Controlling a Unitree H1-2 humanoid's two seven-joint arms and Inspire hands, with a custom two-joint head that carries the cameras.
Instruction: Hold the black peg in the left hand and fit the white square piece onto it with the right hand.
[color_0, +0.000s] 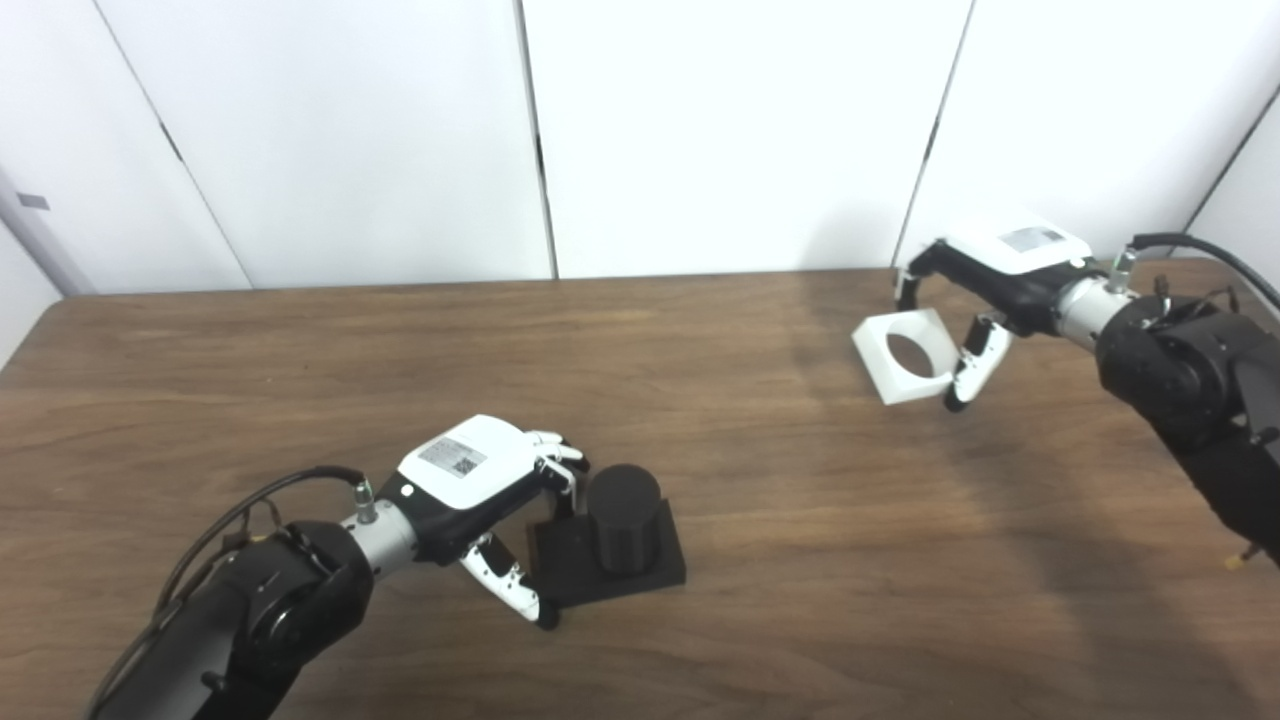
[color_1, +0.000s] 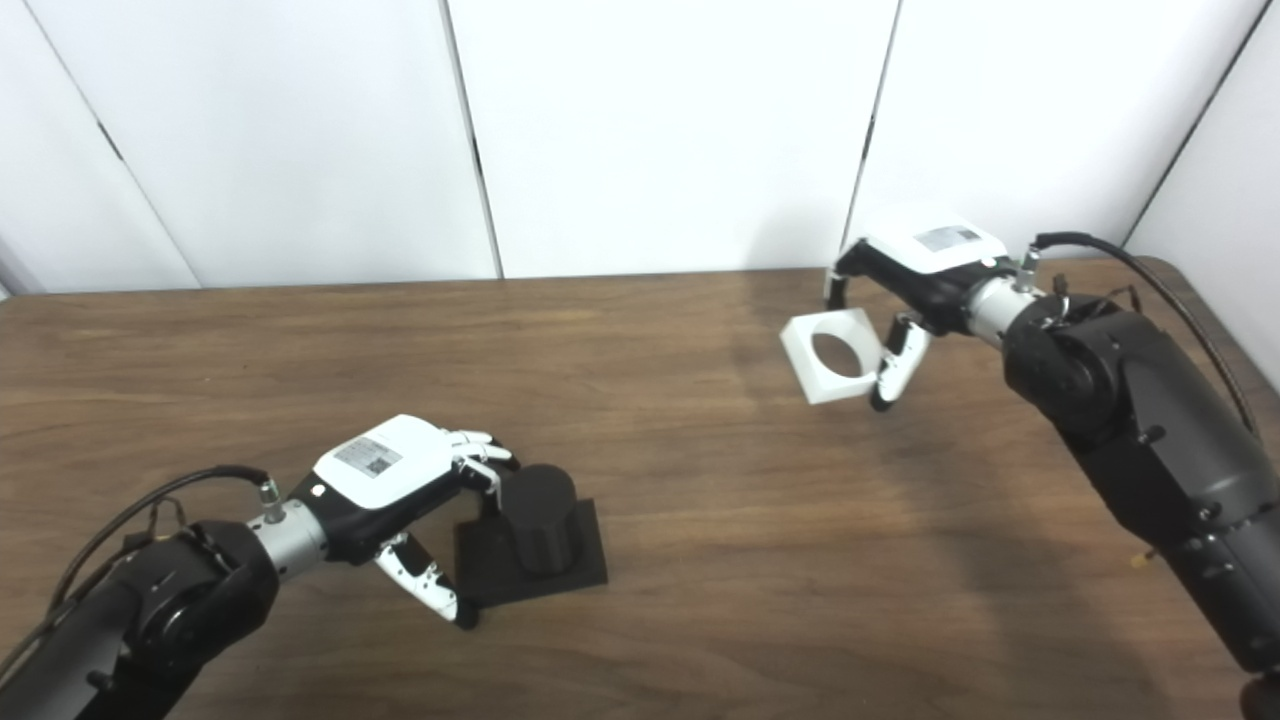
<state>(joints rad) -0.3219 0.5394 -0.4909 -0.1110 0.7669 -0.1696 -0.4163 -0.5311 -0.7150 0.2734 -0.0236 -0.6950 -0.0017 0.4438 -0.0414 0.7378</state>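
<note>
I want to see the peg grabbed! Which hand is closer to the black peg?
Left. The left hand is right beside the black peg, fingers at it. The right hand is far across the table, holding the white square piece.

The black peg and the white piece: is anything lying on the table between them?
No. Between the peg and the white piece in the right hand there is only bare table; both views show it.
</note>
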